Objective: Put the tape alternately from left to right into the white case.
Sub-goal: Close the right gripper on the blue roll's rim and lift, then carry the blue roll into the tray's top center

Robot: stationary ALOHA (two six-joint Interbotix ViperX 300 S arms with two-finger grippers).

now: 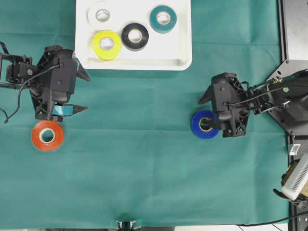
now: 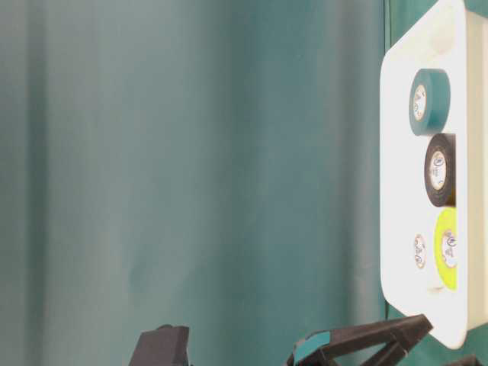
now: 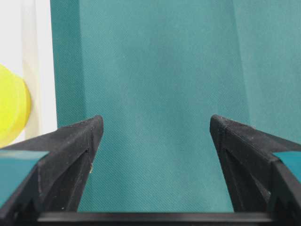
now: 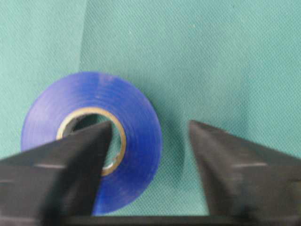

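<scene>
Green cloth [image 1: 144,178] covers the table; white case [image 1: 183,60] sits at top centre of the overhead view, holding four rolls: white roll [image 1: 100,14] top left, teal roll [image 1: 162,18] top right, yellow roll [image 1: 107,44] lower left, black roll [image 1: 134,36] just right of it, the two touching or nearly so. Two rolls lie outside the case on the cloth: orange-red roll [image 1: 46,135] at left of frame, blue roll [image 1: 205,124] right of centre. Left gripper [image 1: 77,91] is between the case's lower left corner and the orange-red roll, jaws spread wide with nothing between them; left wrist view shows only bare cloth between the fingers [image 3: 70,155], with the case rim and yellow roll at the left edge. Right gripper [image 4: 148,141] is down at the blue roll: one finger [image 4: 75,155] sits in the core hole, the other outside the roll's wall, a gap visible on that side. Jaws straddle the wall at mid width; it's not clamped yet. Table-level view shows the case at right edge, with the left gripper's finger just below it.
</scene>
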